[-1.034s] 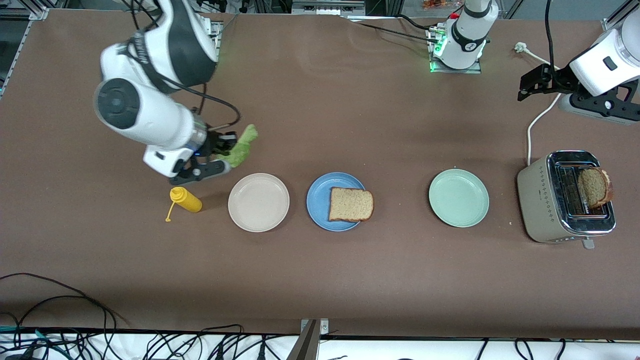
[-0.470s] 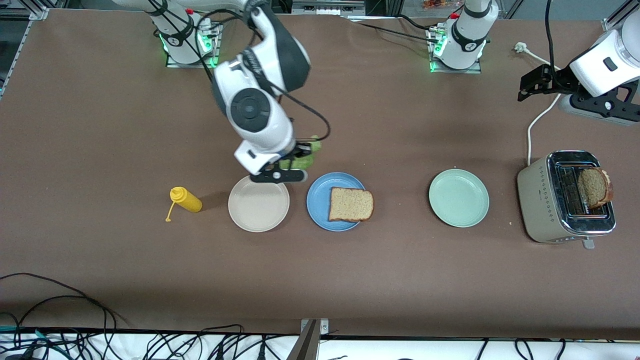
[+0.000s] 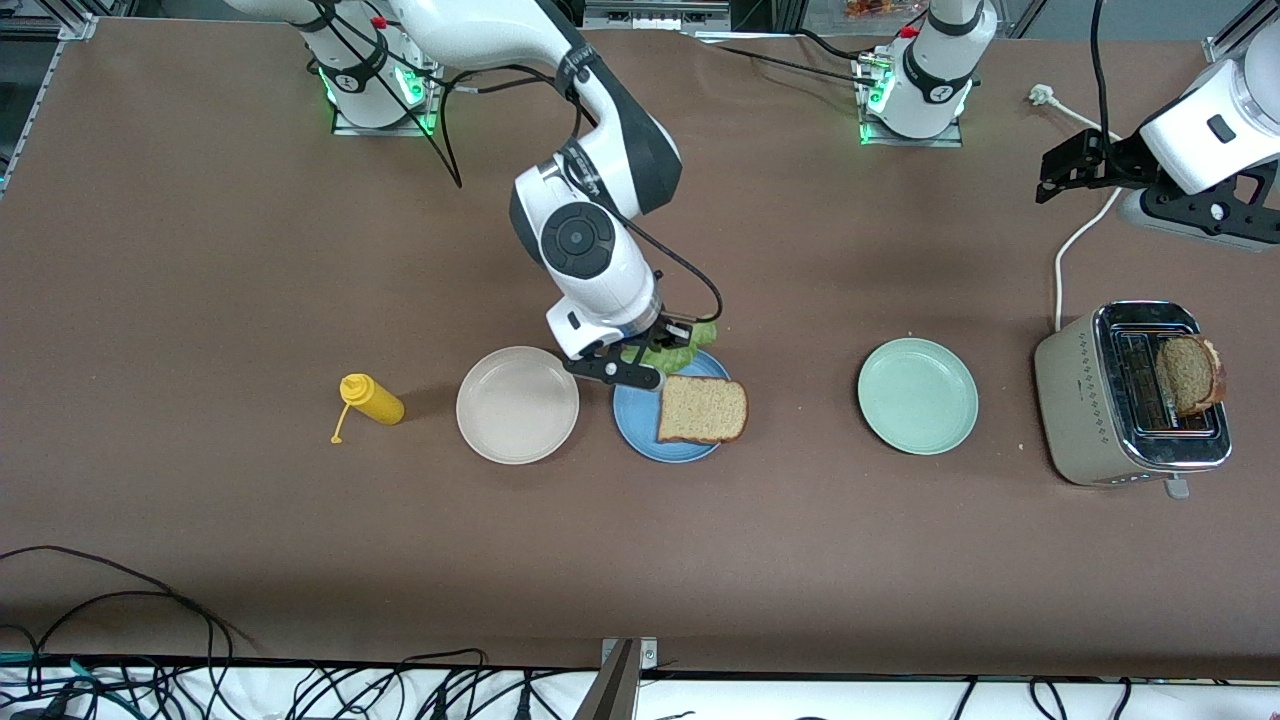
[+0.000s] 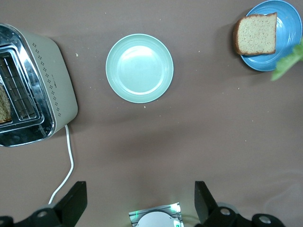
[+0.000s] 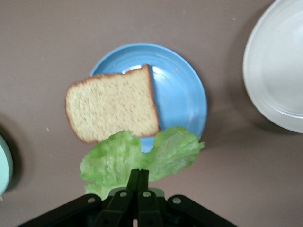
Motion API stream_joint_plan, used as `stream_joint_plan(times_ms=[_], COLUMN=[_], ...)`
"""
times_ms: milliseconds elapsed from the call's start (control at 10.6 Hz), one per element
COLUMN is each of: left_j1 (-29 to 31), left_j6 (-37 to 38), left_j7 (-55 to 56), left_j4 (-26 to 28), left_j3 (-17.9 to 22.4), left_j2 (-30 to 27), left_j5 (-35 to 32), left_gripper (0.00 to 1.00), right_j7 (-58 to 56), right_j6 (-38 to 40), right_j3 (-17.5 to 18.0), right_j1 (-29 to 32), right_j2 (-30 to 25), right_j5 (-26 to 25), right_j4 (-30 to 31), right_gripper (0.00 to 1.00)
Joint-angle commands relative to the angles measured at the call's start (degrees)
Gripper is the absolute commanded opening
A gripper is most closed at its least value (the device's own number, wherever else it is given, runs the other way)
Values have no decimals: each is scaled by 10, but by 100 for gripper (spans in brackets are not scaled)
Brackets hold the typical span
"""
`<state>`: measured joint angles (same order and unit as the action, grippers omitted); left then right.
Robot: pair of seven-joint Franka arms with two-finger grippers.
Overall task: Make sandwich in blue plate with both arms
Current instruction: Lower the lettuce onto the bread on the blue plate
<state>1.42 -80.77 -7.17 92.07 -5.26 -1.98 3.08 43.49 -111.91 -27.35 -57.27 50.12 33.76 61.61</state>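
**Inspector A:** Starting low in the front view, we find the blue plate at centre frame with one bread slice on it, the slice overhanging the rim toward the left arm's end of the table. The beige plate sits just beside it, the yellow bottle at centre left, and the pale green plate at centre right.

**Inspector B:** We confirm. At the right edge the toaster holds the second bread slice upright in a slot. Grippers?

**Inspector A:** The right gripper hangs over the blue plate's upper rim, fingers clamped together on the lettuce leaf. In the upper right corner the left gripper waits over bare table, fingers spread wide, nothing between them.
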Motion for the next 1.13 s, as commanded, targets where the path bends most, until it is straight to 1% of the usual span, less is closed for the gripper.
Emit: stream_joint_plan(times_ms=[0, 94, 376, 658, 846, 1034], left_j1=[2, 2, 3, 3, -2, -5], left_j6=[15, 15, 15, 15, 16, 26], left_j7=[0, 0, -1, -2, 0, 5], left_j4=[-21, -21, -21, -20, -20, -19], left_j3=[0, 0, 1, 3, -6, -11], left_j2=[8, 8, 8, 8, 7, 1], left_j5=[-3, -3, -3, -3, -4, -13], left_gripper=[100, 100, 100, 100, 100, 100], right_j7=[41, 39, 30, 26, 26, 26], right_j6=[-72, -85, -102, -98, -95, -94], right_j3=[-13, -16, -13, -11, -6, -2], right_j1=[-2, -1, 2, 3, 3, 1], right_j2=[72, 74, 82, 82, 83, 83], right_j5=[57, 70, 70, 72, 73, 73], right_j4=[-66, -66, -66, -65, -62, -46], right_gripper=[0, 0, 0, 0, 0, 0])
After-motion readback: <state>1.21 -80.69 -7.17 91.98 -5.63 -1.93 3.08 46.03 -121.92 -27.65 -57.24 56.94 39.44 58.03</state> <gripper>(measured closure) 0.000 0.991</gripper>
